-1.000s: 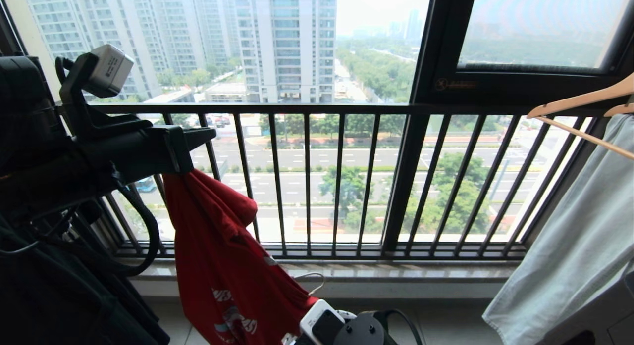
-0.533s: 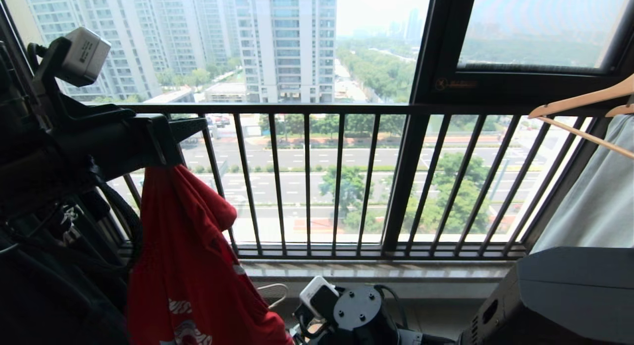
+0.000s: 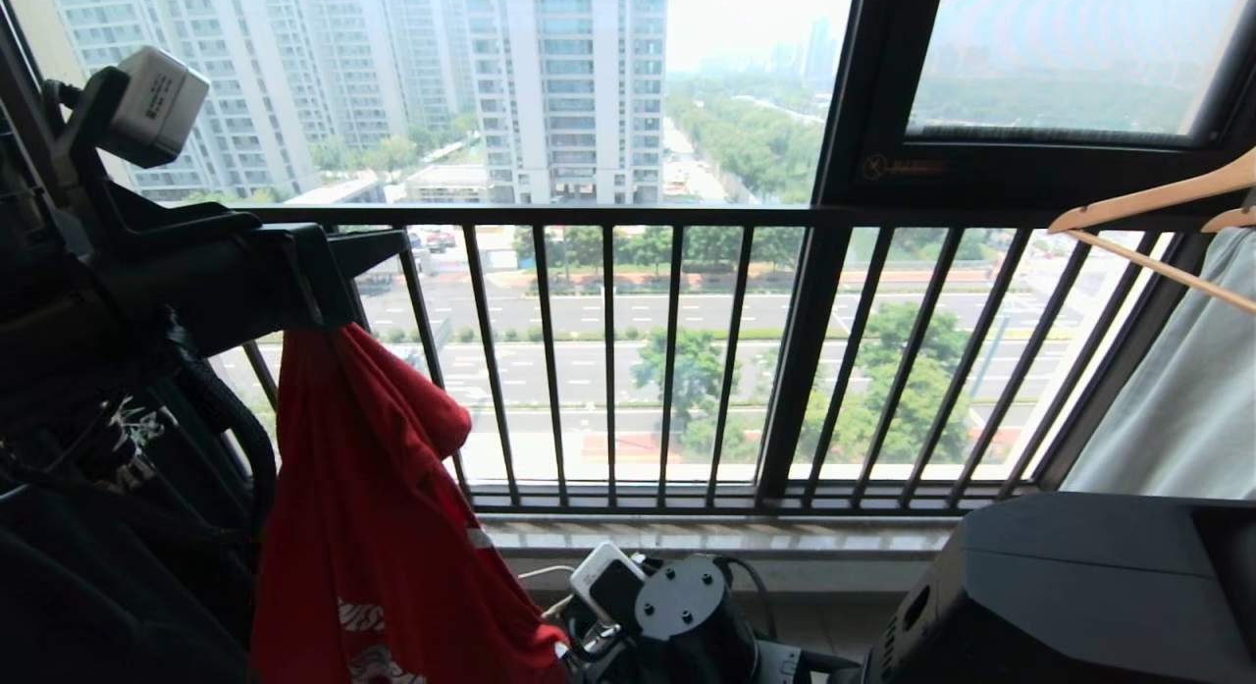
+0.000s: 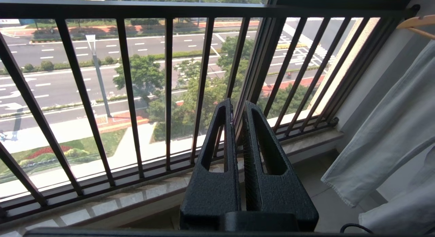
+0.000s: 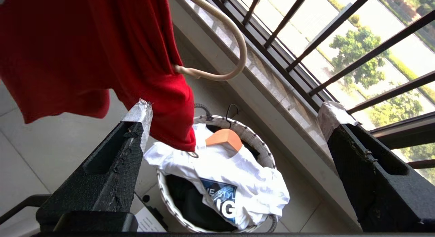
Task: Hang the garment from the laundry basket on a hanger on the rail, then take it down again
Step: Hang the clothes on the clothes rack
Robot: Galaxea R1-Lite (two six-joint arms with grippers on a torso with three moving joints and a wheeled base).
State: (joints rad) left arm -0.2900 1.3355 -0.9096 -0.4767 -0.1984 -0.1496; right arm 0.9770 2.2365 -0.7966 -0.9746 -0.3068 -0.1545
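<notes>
Right tool (image 5: 234, 124) agape above laundry basket (image 5: 261, 141).

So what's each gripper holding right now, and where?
Left gripper: red T-shirt, pinched at its top edge. Right gripper: nothing, jaws open.

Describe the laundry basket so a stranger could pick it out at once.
Start at the black barred window railing and drop to the floor beneath the sill. There stands the small round white-rimmed laundry basket, under the hanging red T-shirt; only it holds a crumpled white printed shirt.
</notes>
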